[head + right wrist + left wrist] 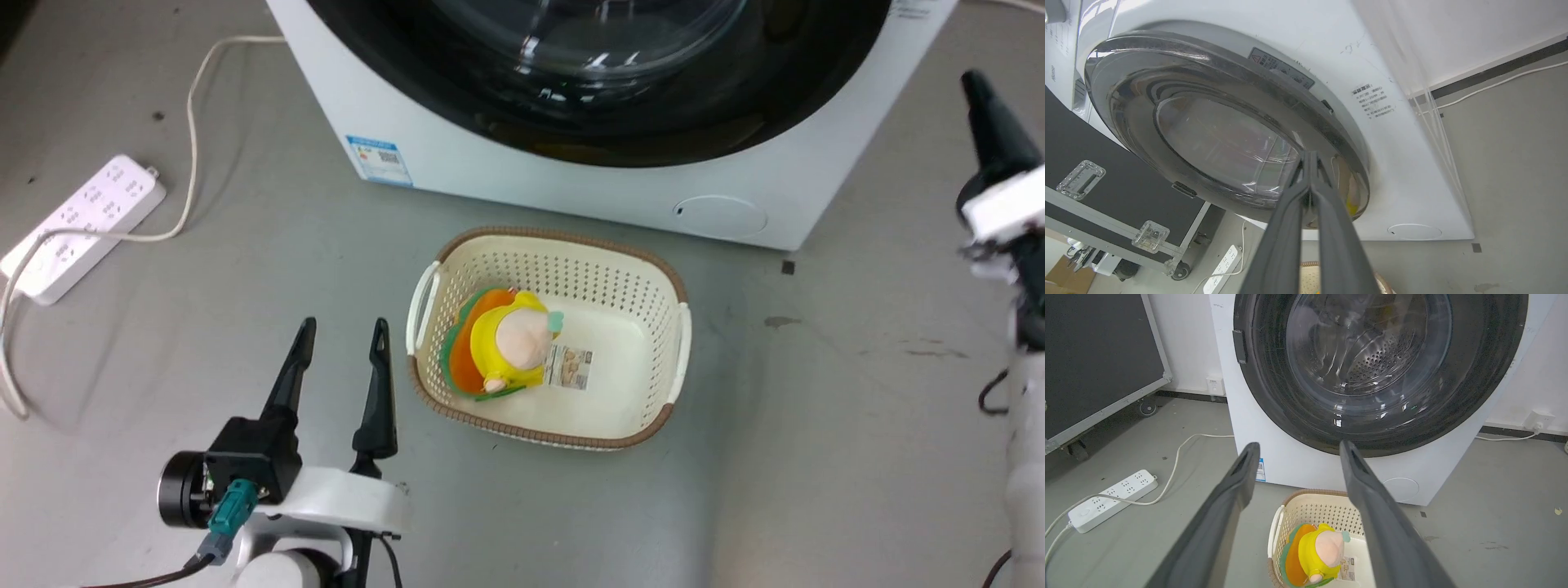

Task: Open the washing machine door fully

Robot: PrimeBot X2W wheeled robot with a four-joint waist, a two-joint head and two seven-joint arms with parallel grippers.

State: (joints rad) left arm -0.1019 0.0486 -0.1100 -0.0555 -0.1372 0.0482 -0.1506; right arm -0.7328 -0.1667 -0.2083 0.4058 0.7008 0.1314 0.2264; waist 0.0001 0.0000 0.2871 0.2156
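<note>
Toy (510, 343) in cream basket (588, 273) before washing machine (441, 155)

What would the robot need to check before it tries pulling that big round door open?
1. Door open: ok. The washing machine door looks ajar.
2. Right gripper touching the door's rim: cannot tell; its fingers are pressed together, pointing at it.
3. Left gripper out of the way: ok; open, low beside the basket.
4. Swing path clear: cannot tell; the basket stands on the floor before the door.
5. Power strip clear: ok, off to the left.
</note>
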